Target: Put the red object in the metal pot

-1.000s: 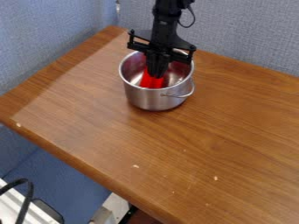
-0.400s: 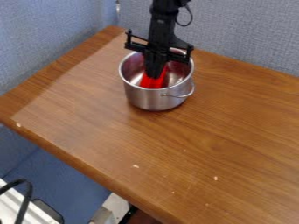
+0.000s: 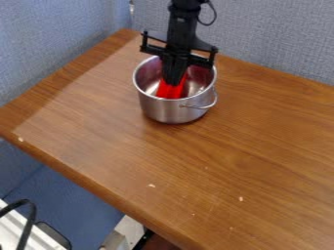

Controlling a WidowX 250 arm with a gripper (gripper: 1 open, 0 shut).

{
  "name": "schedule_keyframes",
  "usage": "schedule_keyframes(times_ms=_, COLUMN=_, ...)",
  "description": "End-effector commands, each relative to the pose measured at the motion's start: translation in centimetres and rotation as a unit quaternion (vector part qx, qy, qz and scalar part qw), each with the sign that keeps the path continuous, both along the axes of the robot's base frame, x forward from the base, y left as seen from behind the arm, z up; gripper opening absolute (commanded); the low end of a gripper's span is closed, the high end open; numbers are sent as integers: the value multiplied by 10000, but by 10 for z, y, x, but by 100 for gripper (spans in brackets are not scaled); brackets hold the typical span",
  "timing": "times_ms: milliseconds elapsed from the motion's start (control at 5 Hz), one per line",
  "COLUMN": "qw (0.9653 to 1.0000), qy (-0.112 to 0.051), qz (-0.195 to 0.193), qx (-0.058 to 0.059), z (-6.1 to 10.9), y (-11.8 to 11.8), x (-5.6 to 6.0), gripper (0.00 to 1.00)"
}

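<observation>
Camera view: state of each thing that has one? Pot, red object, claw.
metal pot: upright on the wooden table, holds the red object.
red object: inside the pot, leaning against its wall, claw on it.
claw: pointing down into the pot, shut on the red object, not released.

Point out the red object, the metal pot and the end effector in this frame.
red object (image 3: 167,89): camera view, red surface showing inside the pot.
metal pot (image 3: 177,108): camera view, outer front wall.
end effector (image 3: 177,76): camera view, fingertips lowered into the pot.
</observation>
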State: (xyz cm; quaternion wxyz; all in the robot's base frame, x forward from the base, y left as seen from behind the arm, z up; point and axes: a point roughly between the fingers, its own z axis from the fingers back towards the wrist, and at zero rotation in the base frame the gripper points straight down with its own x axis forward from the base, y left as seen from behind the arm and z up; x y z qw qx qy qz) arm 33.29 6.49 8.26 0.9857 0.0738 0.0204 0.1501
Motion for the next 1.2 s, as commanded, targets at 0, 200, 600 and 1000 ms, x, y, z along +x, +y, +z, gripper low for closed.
schedule_keyframes(times_ms=0, qw=9985, qy=-533, qz=95, qx=35, z=41, y=6, x=5, gripper=0)
schedule_keyframes(times_ms=200, qw=9985, qy=-528, qz=85, qx=70, z=41, y=8, x=6, gripper=100)
schedule_keyframes(times_ms=600, qw=9990, qy=-408, qz=42, qx=147, z=40, y=10, x=5, gripper=100)
schedule_keyframes(times_ms=1000, qw=9997, qy=-198, qz=-143, qx=-26, z=43, y=11, x=2, gripper=100)
